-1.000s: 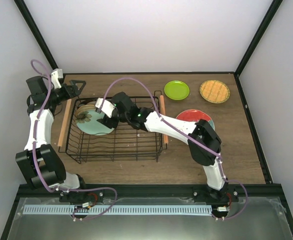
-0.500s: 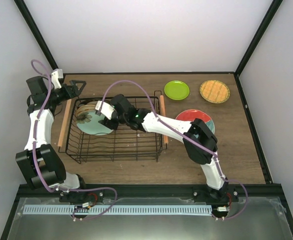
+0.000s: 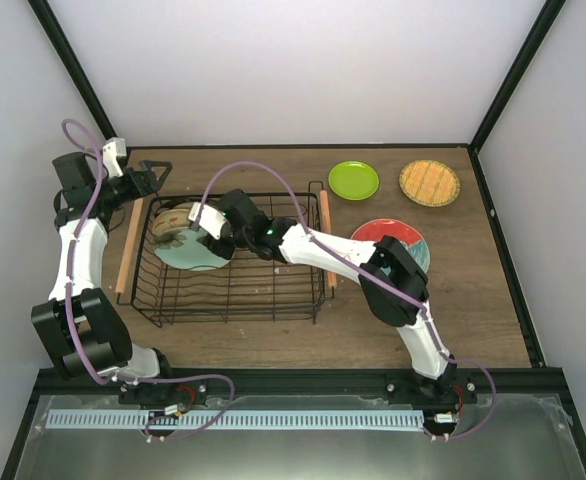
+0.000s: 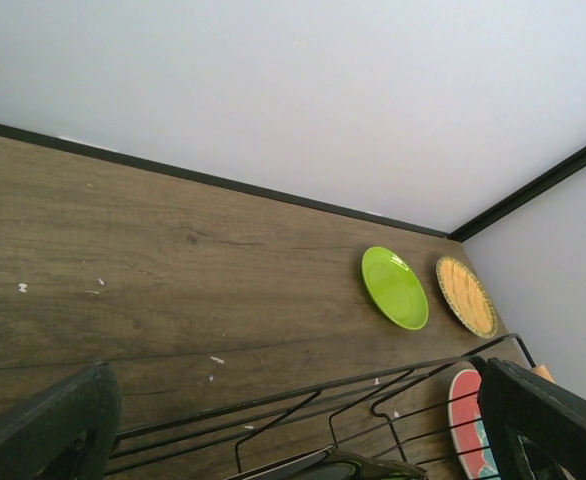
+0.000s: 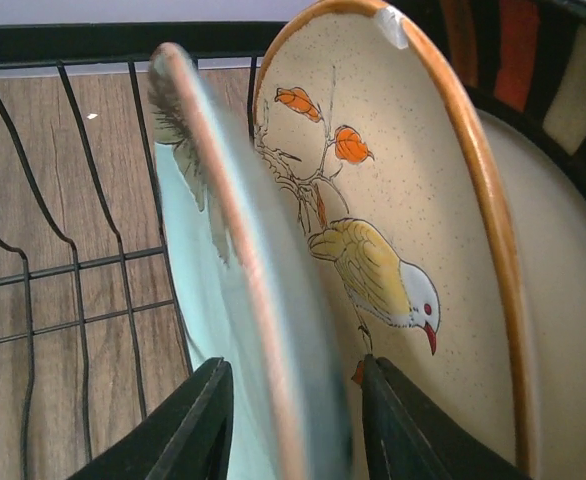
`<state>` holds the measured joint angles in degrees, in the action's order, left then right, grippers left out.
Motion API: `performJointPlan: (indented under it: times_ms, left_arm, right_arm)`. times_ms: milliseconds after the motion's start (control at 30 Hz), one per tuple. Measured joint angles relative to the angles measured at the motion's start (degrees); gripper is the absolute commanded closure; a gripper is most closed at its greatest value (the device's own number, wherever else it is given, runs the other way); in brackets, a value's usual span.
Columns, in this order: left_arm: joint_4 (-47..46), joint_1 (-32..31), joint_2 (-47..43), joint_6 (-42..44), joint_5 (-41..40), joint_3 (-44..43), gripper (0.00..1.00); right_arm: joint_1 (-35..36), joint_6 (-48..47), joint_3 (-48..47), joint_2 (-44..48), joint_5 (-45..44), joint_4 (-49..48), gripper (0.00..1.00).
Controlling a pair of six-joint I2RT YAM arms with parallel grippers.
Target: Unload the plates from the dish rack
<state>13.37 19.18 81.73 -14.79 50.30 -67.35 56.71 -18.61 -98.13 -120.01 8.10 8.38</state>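
Note:
The black wire dish rack (image 3: 235,292) holds upright plates at its left end. My right gripper (image 3: 209,232) is open inside it, its jaws straddling the rim of the pale teal plate (image 3: 187,256). In the right wrist view the gripper (image 5: 293,382) has one finger on each side of the teal plate (image 5: 191,235); behind that stand a beige bird plate (image 5: 413,200) and a cream plate with a dark striped rim (image 5: 538,60). My left gripper (image 3: 159,176) is open and empty at the rack's far left corner, above its wire (image 4: 273,402).
A lime-green plate (image 3: 354,180) and an orange gridded plate (image 3: 429,182) lie at the back right; both show in the left wrist view (image 4: 394,288) (image 4: 466,296). A red plate (image 3: 381,232) lies right of the rack, partly under my right arm. Wooden handles (image 3: 126,248) flank the rack.
My right gripper has moved slightly left, further over the teal plate's rim. The left arm has not moved.

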Motion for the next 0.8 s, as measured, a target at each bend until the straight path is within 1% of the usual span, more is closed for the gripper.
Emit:
performJointPlan:
  times_ms: [100, 200, 300, 633, 800]
  left_arm:
    - [0.0, 0.0, 0.0, 0.0, 0.0, 0.0, 0.0]
    - [0.0, 0.0, 0.0, 0.0, 0.0, 0.0, 0.0]
    - [0.0, 0.0, 0.0, 0.0, 0.0, 0.1, 0.0]
    - [-0.4, 0.0, 0.0, -0.2, 0.2, 0.2, 0.0]
    - [-0.8, 0.0, 0.3, -0.6, 0.2, 0.2, 0.0]
  right_arm:
    - [0.0, 0.0, -0.6, -0.7, -0.2, 0.0, 0.8]
    - [0.0, -0.2, -0.9, -1.2, -0.9, 0.2, 0.92]
    - [0.0, -1.5, -1.4, -1.1, -1.7, 0.0, 0.98]
    - [0.4, -2.0, -1.5, -0.6, -3.9, 1.0, 0.99]
    - [0.4, -2.8, -1.5, 1.8, -6.0, 4.7, 0.99]
